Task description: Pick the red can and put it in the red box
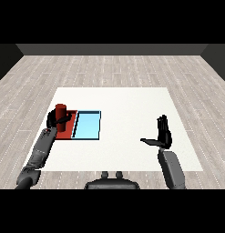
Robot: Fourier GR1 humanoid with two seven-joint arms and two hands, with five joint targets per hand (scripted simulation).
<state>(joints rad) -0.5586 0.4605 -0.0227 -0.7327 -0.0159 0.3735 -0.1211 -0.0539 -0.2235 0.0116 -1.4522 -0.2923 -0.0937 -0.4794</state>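
The red can (61, 112) stands upright over the left part of the red tray (69, 129). My left hand (55, 121) is curled round the can's lower half, with the thumb across its front. Whether the can rests on the tray floor or hangs just above it is not clear. My right hand (162, 133) is held up over the right side of the table, fingers straight and thumb stretched to the left, holding nothing.
A light blue tray (88, 124) lies right beside the red tray, touching its right edge. The white table (127, 104) stretches wide to the back and right. Its left edge runs close to the red tray.
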